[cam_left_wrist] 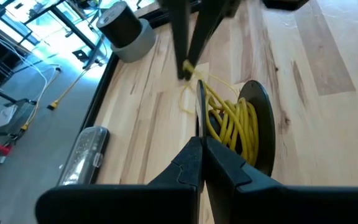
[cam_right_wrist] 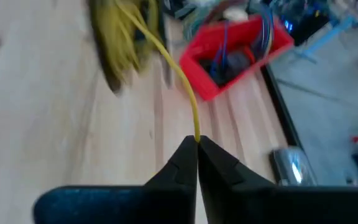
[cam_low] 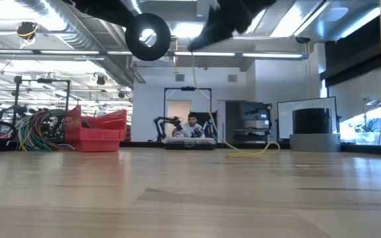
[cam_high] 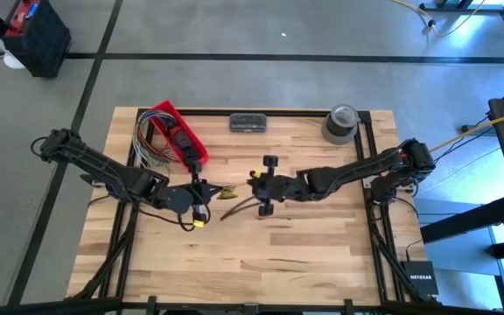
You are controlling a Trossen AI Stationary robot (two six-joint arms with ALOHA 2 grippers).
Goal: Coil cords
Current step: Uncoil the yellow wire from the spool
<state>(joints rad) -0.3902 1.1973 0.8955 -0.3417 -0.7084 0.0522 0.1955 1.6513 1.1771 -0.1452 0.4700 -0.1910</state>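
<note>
Running taut from the coil [cam_left_wrist: 232,124] at frame centre to the right gripper [cam_right_wrist: 196,144], the cord [cam_right_wrist: 173,62] is pinched in its closed fingers; the coil is held by the left gripper [cam_left_wrist: 202,146], also closed, just left of it.

Yellow cord [cam_left_wrist: 232,121] at the frame's centre, coiled; red bin [cam_high: 180,136] at upper left of the high view, with multicoloured wires [cam_high: 150,147] beside it; pale striped wood table [cam_high: 304,245]; grey tape roll [cam_high: 340,123] at upper right; dark arms.
</note>
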